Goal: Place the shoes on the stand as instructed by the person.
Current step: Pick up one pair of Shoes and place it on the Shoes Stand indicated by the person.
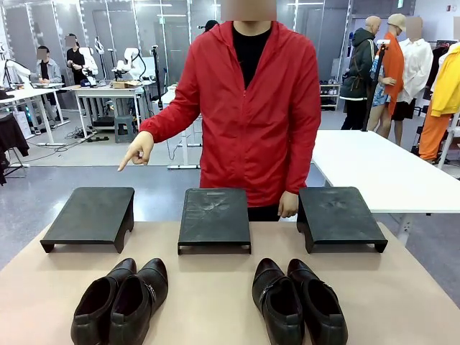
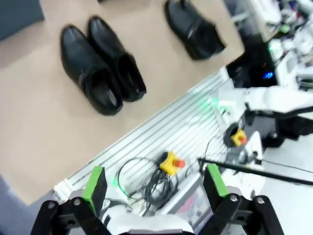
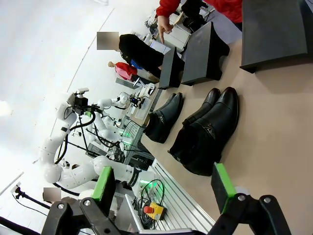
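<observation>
The left pair [image 1: 121,302] of black shoes sits on the near left of the table [image 1: 215,298], the two shoes touching side by side; heels are near and toes far, so the long axis runs near to far with a slight lean to the right. Just beyond the toes and a little to the left is the left stand [image 1: 90,214], bare on top. The pointing hand [image 1: 136,152] of the person [image 1: 251,108] hangs beyond that stand, forefinger aimed down toward it; I judge this to be the stand meant.

The right pair [image 1: 298,302] lies heels near and toes far too, but with a slight lean to the left, on the near right, before the gap between the middle stand [image 1: 214,218] and the right stand [image 1: 338,215], well apart from the left stand.

The left gripper [image 2: 154,183] hangs back past the table's near edge, its jaws spread with nothing between them; the pair nearest it, probably the left pair, lies ahead and off to one side, well apart. The right gripper [image 3: 164,183] is also spread and empty, with the right pair closest ahead of it.

The left arm looks nearer to the left pair; a grasp would probably go across the shoes' width.
</observation>
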Available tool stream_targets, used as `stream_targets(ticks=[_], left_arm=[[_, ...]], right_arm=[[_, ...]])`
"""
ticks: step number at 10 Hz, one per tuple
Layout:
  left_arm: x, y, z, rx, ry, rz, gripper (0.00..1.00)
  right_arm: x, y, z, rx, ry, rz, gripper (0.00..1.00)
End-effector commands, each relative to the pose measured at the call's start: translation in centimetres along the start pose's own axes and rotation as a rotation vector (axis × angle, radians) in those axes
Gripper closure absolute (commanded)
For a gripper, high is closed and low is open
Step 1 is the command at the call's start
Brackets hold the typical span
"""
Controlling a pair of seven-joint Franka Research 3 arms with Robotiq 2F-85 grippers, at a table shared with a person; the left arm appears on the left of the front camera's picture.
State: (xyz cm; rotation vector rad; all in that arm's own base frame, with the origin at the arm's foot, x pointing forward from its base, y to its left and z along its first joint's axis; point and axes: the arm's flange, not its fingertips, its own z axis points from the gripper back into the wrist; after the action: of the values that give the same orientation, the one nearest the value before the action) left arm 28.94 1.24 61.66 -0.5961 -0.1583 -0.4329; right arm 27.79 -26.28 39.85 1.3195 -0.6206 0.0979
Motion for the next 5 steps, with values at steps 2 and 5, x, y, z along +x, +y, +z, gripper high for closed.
stream_targets(ticks=[2,5], left_arm=[[3.5,-3.6,-5.3,0.196,0.261,0.063,0.00],[3.4,-4.8,-14.4,0.373,0.196,0.190,0.00]], right_arm=[[-0.1,0.1,0.0,0.011,-0.001,0.006,0.00],[-0.1,0.1,0.0,0.011,-0.001,0.006,0.00]])
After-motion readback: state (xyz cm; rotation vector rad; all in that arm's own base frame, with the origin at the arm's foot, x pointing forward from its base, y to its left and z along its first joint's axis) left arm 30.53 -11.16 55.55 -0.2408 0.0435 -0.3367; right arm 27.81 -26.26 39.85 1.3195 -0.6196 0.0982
